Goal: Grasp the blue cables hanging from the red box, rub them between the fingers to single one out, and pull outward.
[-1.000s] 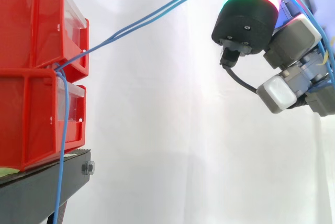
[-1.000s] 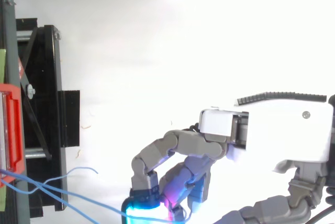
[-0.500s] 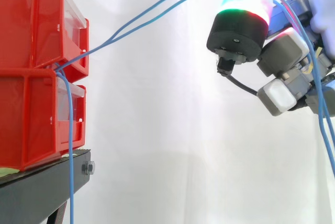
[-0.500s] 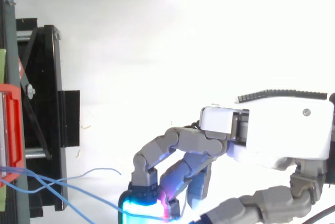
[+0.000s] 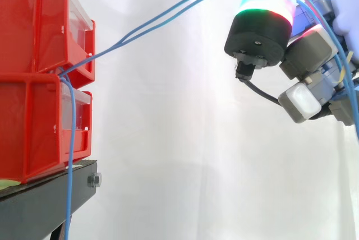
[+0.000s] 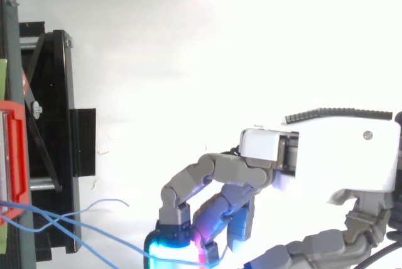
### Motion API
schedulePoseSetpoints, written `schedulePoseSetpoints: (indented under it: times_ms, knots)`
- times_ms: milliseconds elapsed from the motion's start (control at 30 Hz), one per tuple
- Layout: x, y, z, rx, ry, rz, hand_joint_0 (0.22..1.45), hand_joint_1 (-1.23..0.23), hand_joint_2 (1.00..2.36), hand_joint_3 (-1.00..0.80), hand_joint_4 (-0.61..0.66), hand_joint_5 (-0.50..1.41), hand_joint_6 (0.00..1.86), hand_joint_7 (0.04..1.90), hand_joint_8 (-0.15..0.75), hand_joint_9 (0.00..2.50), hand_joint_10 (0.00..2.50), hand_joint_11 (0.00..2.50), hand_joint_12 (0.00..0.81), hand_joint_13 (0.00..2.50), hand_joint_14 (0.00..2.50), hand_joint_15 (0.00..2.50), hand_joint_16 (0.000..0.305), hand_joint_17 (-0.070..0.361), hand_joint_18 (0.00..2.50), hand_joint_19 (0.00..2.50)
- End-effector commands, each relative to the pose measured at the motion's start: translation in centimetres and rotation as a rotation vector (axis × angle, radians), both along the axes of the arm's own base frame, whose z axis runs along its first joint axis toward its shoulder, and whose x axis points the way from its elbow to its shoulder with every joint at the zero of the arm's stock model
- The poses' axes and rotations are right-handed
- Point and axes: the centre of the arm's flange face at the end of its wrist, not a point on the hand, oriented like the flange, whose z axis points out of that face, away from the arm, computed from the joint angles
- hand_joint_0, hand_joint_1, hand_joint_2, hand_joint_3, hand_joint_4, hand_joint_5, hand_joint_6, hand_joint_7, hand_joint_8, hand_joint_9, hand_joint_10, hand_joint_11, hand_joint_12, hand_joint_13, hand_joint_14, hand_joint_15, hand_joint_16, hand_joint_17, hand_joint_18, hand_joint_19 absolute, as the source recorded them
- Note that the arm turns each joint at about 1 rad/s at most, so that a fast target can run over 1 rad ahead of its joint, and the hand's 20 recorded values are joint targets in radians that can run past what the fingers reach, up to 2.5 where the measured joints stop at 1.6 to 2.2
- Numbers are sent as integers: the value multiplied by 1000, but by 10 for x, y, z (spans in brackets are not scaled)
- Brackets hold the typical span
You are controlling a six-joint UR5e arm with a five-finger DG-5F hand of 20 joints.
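At the right of the side view, closest to the camera, the hand (image 5: 312, 49) is curled in on itself, its bent fingers bunched together with a cyan, green and red glow on the foremost pad (image 5: 263, 1). Seen from above, the white palm (image 6: 339, 156) sits to the right, and the grey fingers bend down and leftward towards the thumb, the glowing tips meeting at the bottom edge of that view. The fingers are closed in a pinch on the blue cables (image 5: 124, 37).

Two strands arch over the top of the foremost pad, and the blue strands drop down the far right side in front of the grey fingers. From the hand the pair slopes down and to the left across open space, side by side and nearly touching. Nothing crosses in front of them.

They reach the gap between the upper red bin (image 5: 33, 21) and the lower red bin (image 5: 28, 128), well apart from the hand. A further blue strand (image 5: 72, 156) hangs from that same gap, down in front of the lower bin's clear front and past the black stand (image 5: 39, 201) with its bolt (image 5: 94, 180). From above, the strands cross one another just right of the stand, and one loose end (image 6: 119, 203) curls free.

Behind everything hangs the white curtain (image 5: 179, 139).
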Motion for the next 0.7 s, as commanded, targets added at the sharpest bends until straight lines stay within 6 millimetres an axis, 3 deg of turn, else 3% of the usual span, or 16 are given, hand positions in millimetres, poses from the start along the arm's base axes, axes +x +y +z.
schedulePoseSetpoints:
  times_ms: [0, 133, 233, 333, 467, 533, 667]
  knots:
    - [0, 0, 1, 0, -1, 1, 798, -867, 1005, -440, 230, -215, 925, 990, 411, 914, 13, 972, 449, 816, 16, 468, 59, 132, 1095, 512]
    - [0, -1, 1, 0, -1, -1, 795, -926, 1000, -500, 236, -219, 923, 966, 385, 842, 13, 961, 438, 774, 14, 446, 59, 132, 1075, 447]
    - [0, 0, 0, 0, 1, 1, 628, -959, 1000, -500, 263, -227, 916, 974, 382, 803, 13, 963, 443, 750, 15, 464, 59, 132, 1039, 469]
    - [0, -1, 1, 0, -1, -1, 501, -865, 1000, -500, 292, -214, 910, 951, 431, 861, 12, 975, 475, 772, 14, 474, 63, 142, 1062, 492]
    - [0, 0, 1, 0, -1, 1, 558, -586, 1000, -500, 254, -169, 878, 1054, 433, 972, 14, 963, 461, 799, 16, 476, 61, 138, 1062, 526]
    - [0, 0, 1, 1, -2, 1, 600, -556, 1000, -492, 241, -163, 876, 1086, 431, 993, 15, 957, 455, 801, 14, 479, 60, 135, 1057, 541]
    - [0, 0, 1, 1, -2, 1, 617, -661, 1012, -324, 251, -171, 894, 1089, 437, 998, 15, 961, 461, 811, 14, 483, 60, 136, 1081, 549]
